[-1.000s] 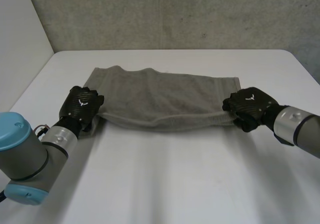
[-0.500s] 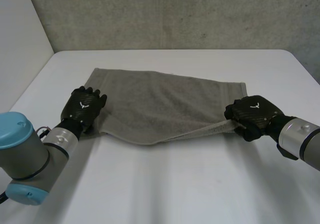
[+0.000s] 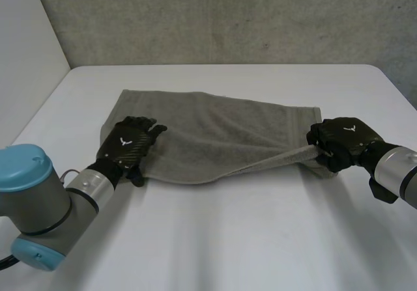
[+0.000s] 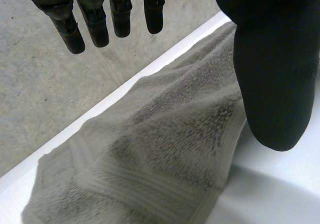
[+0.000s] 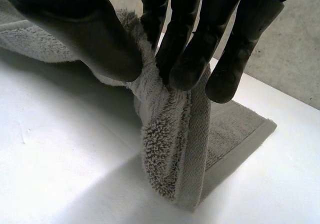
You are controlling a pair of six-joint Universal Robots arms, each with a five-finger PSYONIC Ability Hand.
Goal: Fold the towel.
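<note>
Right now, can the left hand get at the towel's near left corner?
Probably yes: the left hand is open right at that corner of the towel, and nothing lies between them.

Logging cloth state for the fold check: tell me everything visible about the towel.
The towel is grey terry with a flat woven band near its hem, spread widthwise on the white table, slightly rumpled. The right hand pinches its near right corner between thumb and fingers, lifting that edge off a flat layer beneath. The left hand is open at the near left corner, not gripping.
</note>
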